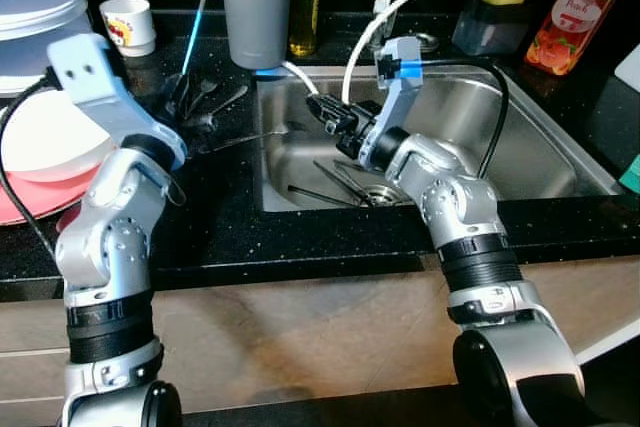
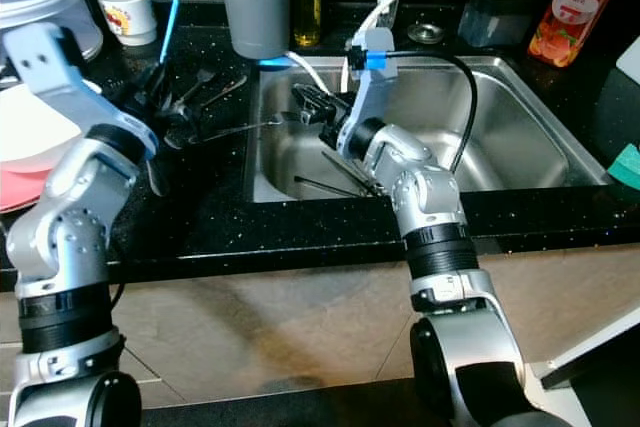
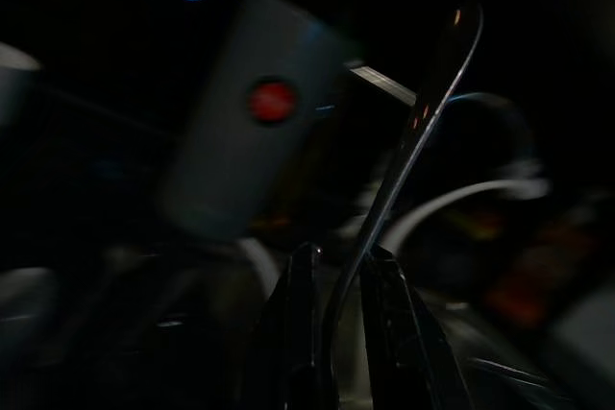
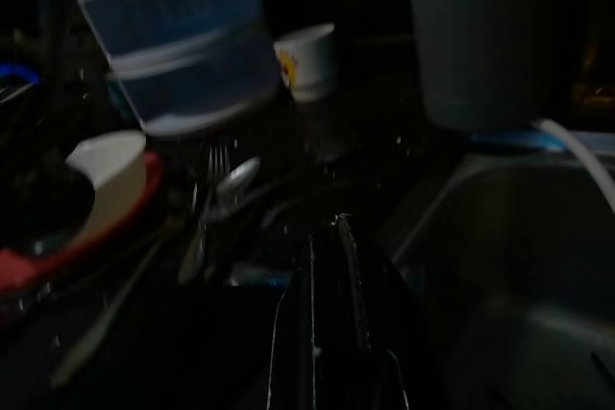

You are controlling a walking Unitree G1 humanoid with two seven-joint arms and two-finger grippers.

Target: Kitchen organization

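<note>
Left gripper [image 3: 332, 319] pinches a metal utensil [image 3: 415, 132]; right gripper [image 4: 327, 266] closed, empty. Cutlery remains in sink [image 1: 540, 152] at 6 o'clock; sorting looks midway.

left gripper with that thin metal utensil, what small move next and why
Probably carry it a little to the right, toward the sink rim, keeping it raised. The left gripper is shut on the thin metal utensil, which points upward, beside the cutlery pile.
</note>
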